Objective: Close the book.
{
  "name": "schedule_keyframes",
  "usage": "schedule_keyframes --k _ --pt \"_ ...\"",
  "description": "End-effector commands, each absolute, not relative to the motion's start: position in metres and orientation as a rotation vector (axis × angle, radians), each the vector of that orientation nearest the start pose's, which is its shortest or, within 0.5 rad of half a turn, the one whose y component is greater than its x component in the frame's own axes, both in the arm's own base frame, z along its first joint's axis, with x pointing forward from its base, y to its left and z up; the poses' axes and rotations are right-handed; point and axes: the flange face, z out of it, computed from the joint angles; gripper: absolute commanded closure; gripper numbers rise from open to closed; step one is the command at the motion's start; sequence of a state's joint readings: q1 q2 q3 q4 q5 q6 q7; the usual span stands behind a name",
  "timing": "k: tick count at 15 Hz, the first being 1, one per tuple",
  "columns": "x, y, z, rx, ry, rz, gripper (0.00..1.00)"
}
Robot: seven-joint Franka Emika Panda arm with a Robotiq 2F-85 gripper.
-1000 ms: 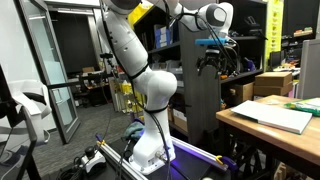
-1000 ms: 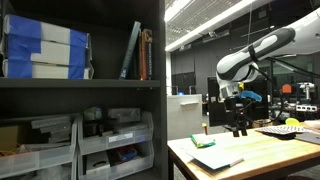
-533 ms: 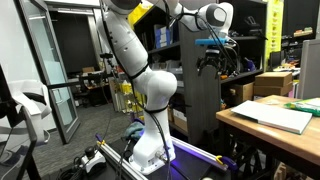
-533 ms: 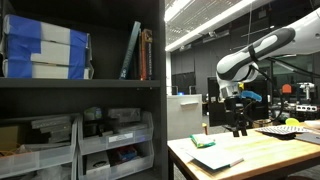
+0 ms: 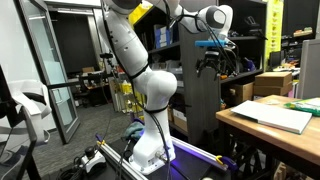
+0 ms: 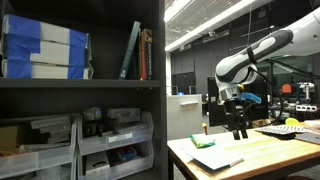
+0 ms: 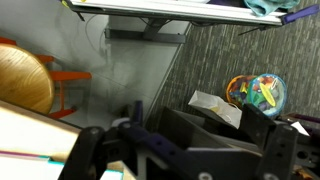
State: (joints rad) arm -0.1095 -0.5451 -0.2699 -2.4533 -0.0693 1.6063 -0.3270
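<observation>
Book (image 5: 276, 116) location?
Lay flat on wooden table (image 5: 233, 113), pale cover up, near the front edge. Looked shut, not open.

Gripper (image 5: 208, 64) state?
Hung in air above table height, well apart from book, pointed down. Fingers spread, not together.

Direction for coming move?
Down and sideways. Sat lower and to the right of gripper in an exterior view, lower and to the left of gripper (image 6: 238, 128) in an exterior view. Judged long axis to run along table length, roughly toward gripper. Single arm, so no choosing.

Readable text?
None. Spotted yellow strip (image 5: 275, 25) with dark marks, illegible. Saw blue-white boxes (image 6: 45, 45) on shelf, no label made out. Noted small green object (image 6: 203, 143) just beside book, unmarked.
</observation>
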Motion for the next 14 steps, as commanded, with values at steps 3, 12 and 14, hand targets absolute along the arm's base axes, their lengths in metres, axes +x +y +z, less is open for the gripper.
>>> schedule_keyframes --k 3,12,14 --pt "0.296 -0.041 0.409 -2.928 -0.090 0.499 0.00" --pt "0.295 0.001 0.389 -2.889 -0.087 0.530 0.00" --pt "0.296 -0.002 0.389 -2.881 -0.080 0.529 0.00"
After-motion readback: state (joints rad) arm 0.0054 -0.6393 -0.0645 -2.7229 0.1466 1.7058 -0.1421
